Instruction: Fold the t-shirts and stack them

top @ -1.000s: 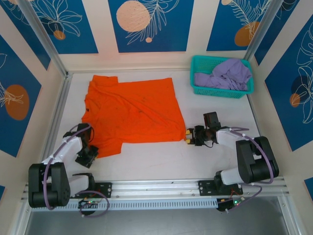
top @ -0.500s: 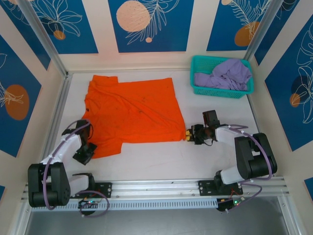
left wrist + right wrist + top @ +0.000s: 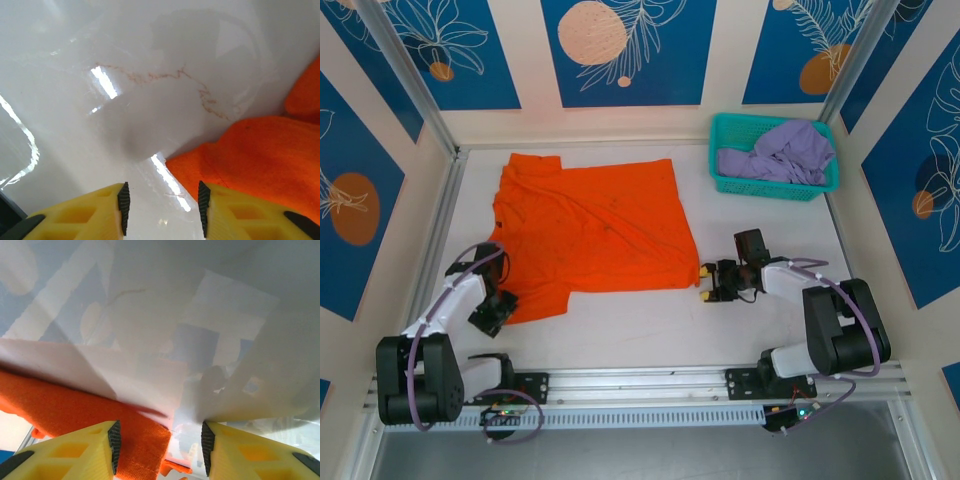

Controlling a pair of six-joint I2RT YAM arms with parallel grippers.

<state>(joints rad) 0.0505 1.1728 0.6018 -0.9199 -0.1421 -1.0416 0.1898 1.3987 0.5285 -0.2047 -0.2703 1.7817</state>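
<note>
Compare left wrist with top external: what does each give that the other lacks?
Left wrist: close-up of the left gripper, jaws open, a corner of the orange t-shirt just ahead of them, and a thin reddish hairline on the table.
Top external: that shirt spread whole, the lavender t-shirt heaped in the teal basket, the right gripper at the orange shirt's near right corner.
Shared: orange t-shirt, left gripper, table.

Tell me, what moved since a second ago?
The left gripper crept away from its base beside the bright orange cloth t-shirt. The right gripper spread its jaws at that shirt's corner. Shirt, teal plastic mesh basket and lavender cloth t-shirt stayed put.
</note>
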